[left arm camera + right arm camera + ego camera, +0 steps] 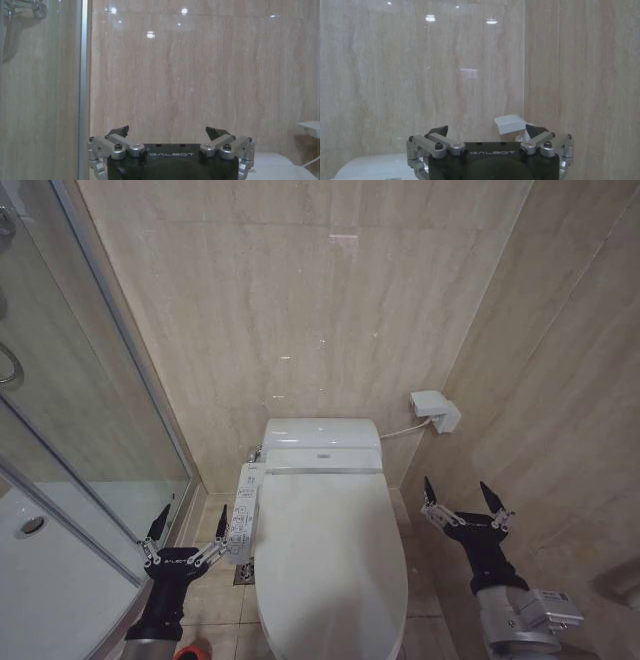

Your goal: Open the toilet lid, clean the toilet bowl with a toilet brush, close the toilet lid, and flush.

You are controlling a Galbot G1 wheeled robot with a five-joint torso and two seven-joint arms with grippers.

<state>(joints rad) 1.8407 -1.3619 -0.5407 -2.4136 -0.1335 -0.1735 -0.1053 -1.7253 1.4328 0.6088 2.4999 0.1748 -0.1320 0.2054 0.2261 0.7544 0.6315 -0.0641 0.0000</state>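
The toilet lid [330, 560] is seen lying flat and shut over the bowl, between the two claws, so the task is judged to be at its very start, with nothing yet lifted. The left claw [187, 527] is held released, fingers spread, just beside the side button panel [241, 515], with the lid on its inner side and the glass shower partition [90, 430] on its outer side. The right claw [466, 502] is likewise released and empty, with the lid on its inner side and the tiled wall [560, 430] close on its outer side. A small white wall box [435, 411] is seen beyond and above the right claw. A red object [192, 650] is glimpsed below the left claw; whether it is the brush holder cannot be told. It is judged that the panel could be knocked or a button pressed if the left claw is swung inward too low, and the lid could slip from a shallow hold on its smooth edge
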